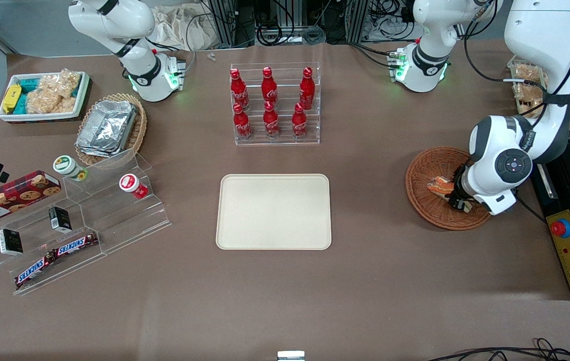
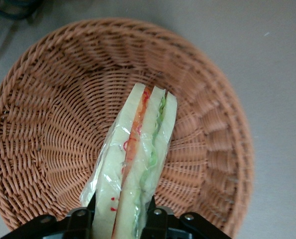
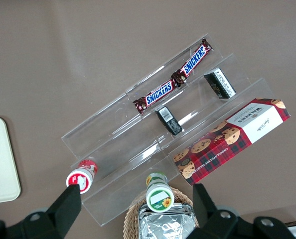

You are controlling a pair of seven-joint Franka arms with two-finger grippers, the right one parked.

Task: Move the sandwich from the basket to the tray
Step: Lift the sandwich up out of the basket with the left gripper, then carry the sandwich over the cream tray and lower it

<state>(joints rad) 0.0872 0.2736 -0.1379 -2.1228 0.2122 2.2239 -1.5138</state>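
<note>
Gripper (image 2: 119, 216) closing on sandwich (image 2: 138, 164) in basket (image 2: 43, 124), wedge's long axis running straight out from fingers. Tray (image 1: 273, 211) well apart, toward parked arm's end (bare).

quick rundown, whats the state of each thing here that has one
gripper: closing on sandwich, in the basket
sandwich: wrapped, on edge, between the fingers
basket: upright, holds only the sandwich
tray: flat on the table, nothing on it
cola bottles: six, upright, capped, in the clear rack
foil containers: stacked in the paler basket
</note>
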